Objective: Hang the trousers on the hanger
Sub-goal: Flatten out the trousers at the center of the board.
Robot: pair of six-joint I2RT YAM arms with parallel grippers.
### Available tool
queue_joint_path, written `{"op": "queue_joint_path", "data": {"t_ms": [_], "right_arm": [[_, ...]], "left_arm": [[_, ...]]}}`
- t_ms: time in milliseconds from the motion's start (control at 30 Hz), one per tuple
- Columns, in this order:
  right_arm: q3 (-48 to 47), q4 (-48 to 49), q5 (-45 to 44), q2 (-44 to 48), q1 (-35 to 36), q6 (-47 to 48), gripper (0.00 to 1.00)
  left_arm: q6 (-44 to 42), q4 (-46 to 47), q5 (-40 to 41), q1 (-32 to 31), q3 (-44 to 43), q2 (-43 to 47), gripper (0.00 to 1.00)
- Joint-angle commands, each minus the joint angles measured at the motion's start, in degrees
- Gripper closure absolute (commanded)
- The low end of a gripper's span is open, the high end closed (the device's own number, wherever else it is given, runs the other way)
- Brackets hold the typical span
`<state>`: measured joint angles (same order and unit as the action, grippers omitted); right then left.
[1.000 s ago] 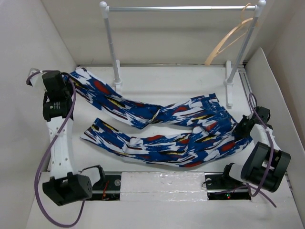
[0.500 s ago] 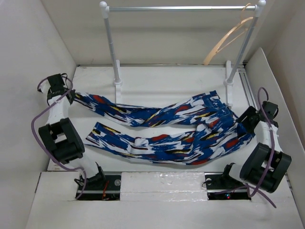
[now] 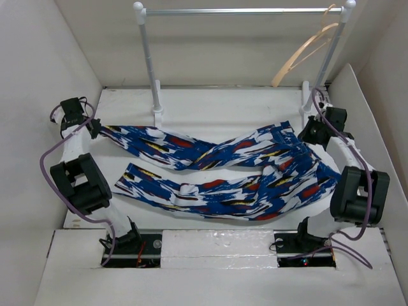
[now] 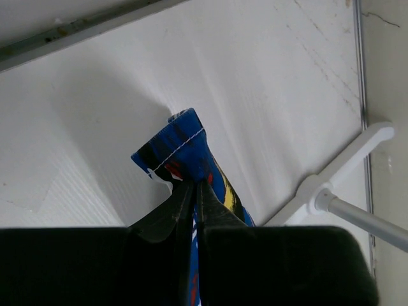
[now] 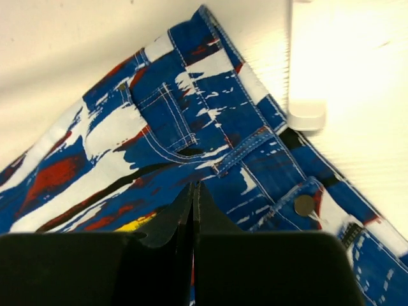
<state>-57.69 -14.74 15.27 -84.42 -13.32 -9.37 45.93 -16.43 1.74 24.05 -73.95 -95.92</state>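
The trousers lie flat across the table, legs running left, waist at the right. My left gripper is shut on the cuff of the far leg; in the left wrist view the cuff sticks out past the closed tips of that gripper. My right gripper sits at the far corner of the waist, shut, with nothing between its fingers just below the pocket of the trousers. The hanger hangs from the right end of the rail.
A white-posted rack with a metal rail stands at the back; its right foot is close beside the waistband and its left foot lies near the held cuff. White walls close in both sides.
The left arm moved down, bringing the far leg's cuff with it. The right gripper moved from the right hip to the far corner of the waist.
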Motion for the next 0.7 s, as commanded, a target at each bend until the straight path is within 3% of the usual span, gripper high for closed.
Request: {"op": "queue_joint_path", "data": {"t_ms": [0, 33, 133, 333, 500, 600, 667], "right_arm": [[-3.74, 1.12, 1.87, -1.10, 1.89, 2.77, 0.96], [-2.53, 2.16, 1.87, 0.99, 4.16, 2.95, 0.91], [-0.15, 2.44, 1.78, 5.48, 7.32, 2.95, 0.85], [5.30, 0.51, 0.82, 15.95, 13.49, 1.37, 0.81], [3.65, -5.11, -2.61, 18.94, 18.31, 3.11, 0.76], [-0.13, -8.80, -4.10, 18.59, 19.47, 4.35, 0.75], [-1.80, -10.04, -6.12, 18.59, 19.47, 5.06, 0.67]], "left_arm": [[-0.14, -0.54, -3.67, 0.03, -1.91, 4.41, 1.00], [-0.58, -0.19, -4.37, -1.71, -0.85, 10.52, 1.00], [-0.41, -1.85, -4.37, -3.57, -0.23, 17.65, 1.00], [4.34, -7.63, -5.25, -5.68, -4.78, 33.75, 1.00], [6.01, -19.40, -0.09, -7.27, -19.09, 37.64, 1.00], [7.68, -23.99, 0.46, -7.79, -22.36, 40.10, 1.00], [8.12, -28.30, 0.37, -7.79, -22.55, 41.25, 1.00]]}}
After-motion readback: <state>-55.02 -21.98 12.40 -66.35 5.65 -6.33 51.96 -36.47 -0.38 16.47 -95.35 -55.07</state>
